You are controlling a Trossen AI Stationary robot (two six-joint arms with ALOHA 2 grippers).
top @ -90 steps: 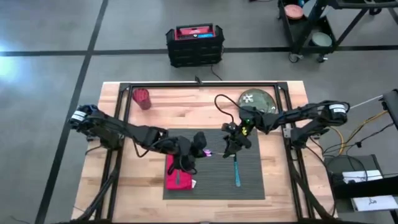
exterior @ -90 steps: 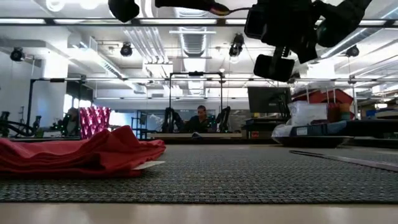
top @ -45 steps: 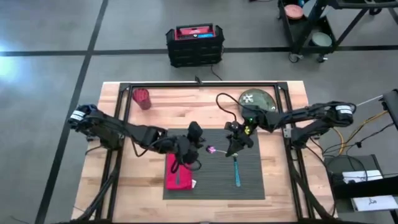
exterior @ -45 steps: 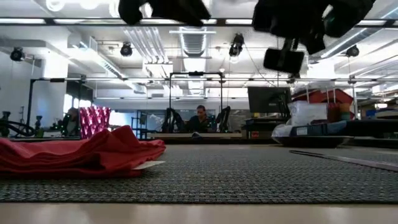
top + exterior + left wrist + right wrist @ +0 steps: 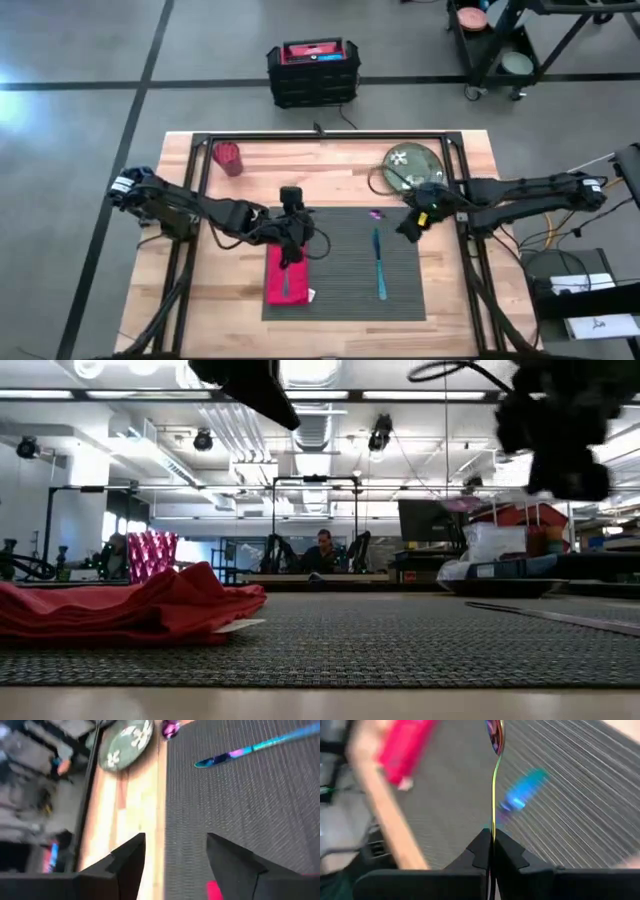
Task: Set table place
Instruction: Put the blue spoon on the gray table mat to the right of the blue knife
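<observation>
Above the placemat, right gripper pinches spoon.

Placemat centre free btw napkin, knife

One dark grey ribbed placemat. One red cloth napkin, lying partly on the mat's left part. One green patterned plate, on the bare wood beyond the mat's far right corner. One red faceted cup, near the far left corner of the tabletop. Two iridescent utensils: one blue-handled piece flat on the mat, one spoon pinched roughly level in the right gripper. Two dark arms, two grippers: left gripper with jaws spread above the mat's far edge. One black and red case on the floor beyond the table.
</observation>
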